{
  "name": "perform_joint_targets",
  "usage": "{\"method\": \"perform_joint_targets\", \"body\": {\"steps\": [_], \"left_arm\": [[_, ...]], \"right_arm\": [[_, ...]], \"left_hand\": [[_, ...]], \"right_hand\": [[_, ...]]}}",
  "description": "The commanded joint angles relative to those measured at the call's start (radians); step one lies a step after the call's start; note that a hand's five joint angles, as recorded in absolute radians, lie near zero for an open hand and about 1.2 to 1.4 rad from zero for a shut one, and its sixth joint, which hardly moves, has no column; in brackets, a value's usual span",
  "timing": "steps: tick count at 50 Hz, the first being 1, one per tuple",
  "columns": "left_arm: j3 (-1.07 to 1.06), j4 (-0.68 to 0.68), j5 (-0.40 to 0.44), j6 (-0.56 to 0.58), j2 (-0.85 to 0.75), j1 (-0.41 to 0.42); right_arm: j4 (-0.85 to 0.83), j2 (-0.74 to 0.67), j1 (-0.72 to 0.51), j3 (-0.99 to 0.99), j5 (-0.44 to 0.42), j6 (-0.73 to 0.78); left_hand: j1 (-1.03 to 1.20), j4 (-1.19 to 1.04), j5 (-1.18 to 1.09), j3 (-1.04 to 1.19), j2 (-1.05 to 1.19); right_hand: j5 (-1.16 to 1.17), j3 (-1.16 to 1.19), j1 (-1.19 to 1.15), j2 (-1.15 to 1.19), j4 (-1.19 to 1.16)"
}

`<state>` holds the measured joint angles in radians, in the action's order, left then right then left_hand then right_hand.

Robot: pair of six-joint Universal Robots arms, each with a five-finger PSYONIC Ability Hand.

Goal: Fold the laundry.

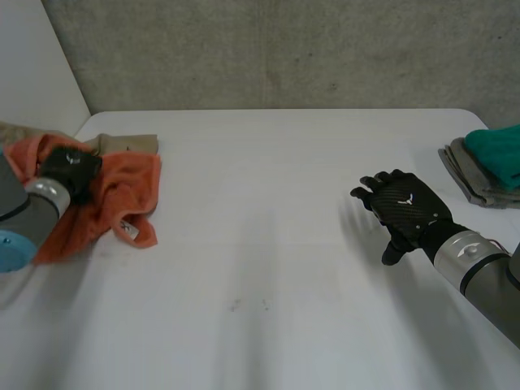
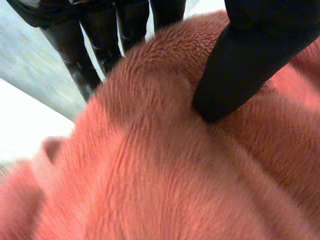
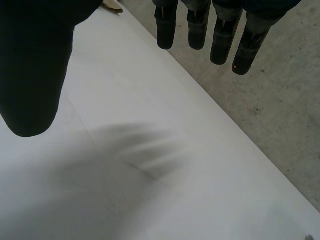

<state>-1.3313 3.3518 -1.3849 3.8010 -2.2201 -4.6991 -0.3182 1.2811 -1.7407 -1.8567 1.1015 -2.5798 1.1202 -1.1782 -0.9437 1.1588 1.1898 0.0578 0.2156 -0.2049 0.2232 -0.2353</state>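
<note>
A crumpled orange towel (image 1: 122, 191) lies at the table's left edge. My left hand (image 1: 71, 169) rests on its middle. In the left wrist view a ridge of the orange towel (image 2: 150, 175) bulges between the thumb (image 2: 250, 65) and the fingers (image 2: 100, 35), which pinch it. My right hand (image 1: 406, 207) hovers over bare table at the right, palm down. Its fingers (image 3: 200, 25) are straight and spread and hold nothing.
A beige cloth (image 1: 130, 144) sticks out from under the orange towel's far side. A teal cloth (image 1: 497, 153) sits on folded grey cloths (image 1: 471, 180) at the right edge. The white table (image 1: 268, 244) stretches between the hands, with a concrete wall behind.
</note>
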Motion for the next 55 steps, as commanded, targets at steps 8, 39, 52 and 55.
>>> {"method": "perform_joint_targets", "body": {"steps": [8, 39, 52, 55], "left_arm": [[-0.108, 0.093, -0.054, -0.409, 0.379, 0.485], [-0.102, -0.123, -0.163, -0.468, 0.280, 0.498], [0.009, -0.132, -0.072, -0.051, 0.063, 0.194], [0.027, -0.156, -0.033, -0.043, 0.027, 0.160]], "right_arm": [[-0.006, 0.017, 0.006, 0.002, 0.064, -0.014], [0.327, 0.058, 0.000, 0.148, 0.121, -0.042], [0.470, -0.054, -0.037, 0.197, 0.107, -0.167], [0.420, -0.069, -0.075, 0.185, 0.109, -0.197]], "left_hand": [[0.276, -0.218, -0.278, 0.237, 0.207], [-0.863, 0.921, 0.861, -0.901, -0.932], [-0.854, 0.912, 0.852, -0.892, -0.923], [-0.848, 0.906, 0.846, -0.887, -0.918]], "right_hand": [[-0.058, -0.041, 0.030, -0.049, 0.061], [-0.058, -0.041, 0.030, -0.049, 0.061], [-0.058, -0.041, 0.030, -0.049, 0.061], [-0.058, -0.041, 0.030, -0.049, 0.061]]}}
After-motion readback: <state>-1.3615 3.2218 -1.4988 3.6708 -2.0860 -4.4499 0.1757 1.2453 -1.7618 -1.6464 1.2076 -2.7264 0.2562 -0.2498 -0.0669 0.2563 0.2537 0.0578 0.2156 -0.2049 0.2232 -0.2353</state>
